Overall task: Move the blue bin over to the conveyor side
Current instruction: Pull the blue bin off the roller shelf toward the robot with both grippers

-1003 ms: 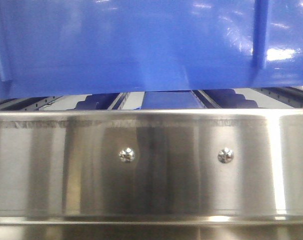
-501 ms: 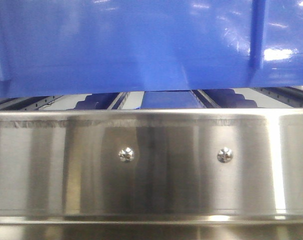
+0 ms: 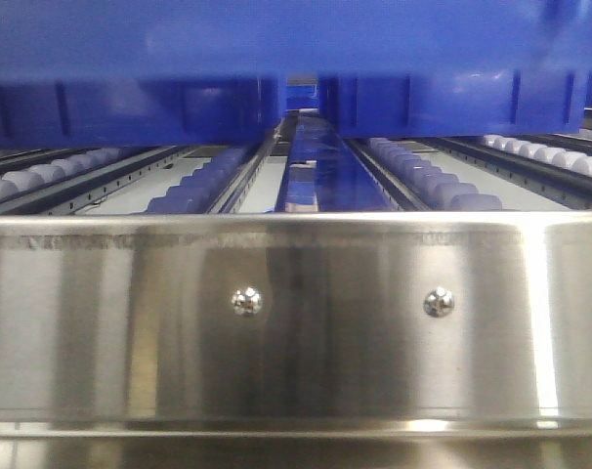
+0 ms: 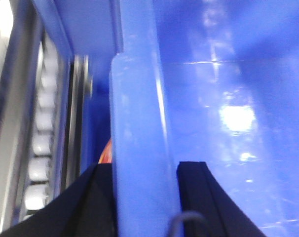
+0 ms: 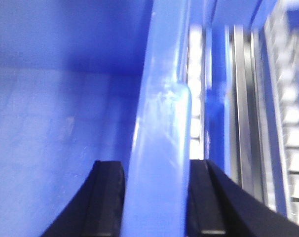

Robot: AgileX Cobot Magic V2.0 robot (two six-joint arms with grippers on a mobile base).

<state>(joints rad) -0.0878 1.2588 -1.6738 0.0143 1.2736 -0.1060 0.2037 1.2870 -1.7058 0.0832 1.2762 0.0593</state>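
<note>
Gripping bin (image 3: 296, 59) rim tight with left tool (image 4: 145, 169) and right tool (image 5: 153, 167), raised above rollers (image 3: 413, 166); yet to reach belt, unseen here.

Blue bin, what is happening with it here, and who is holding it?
The robot holds the blue bin with both arms: the left tool and the right tool are each shut on its rim. In the front view the bin hangs above the roller tracks, beyond the steel rail.
</note>
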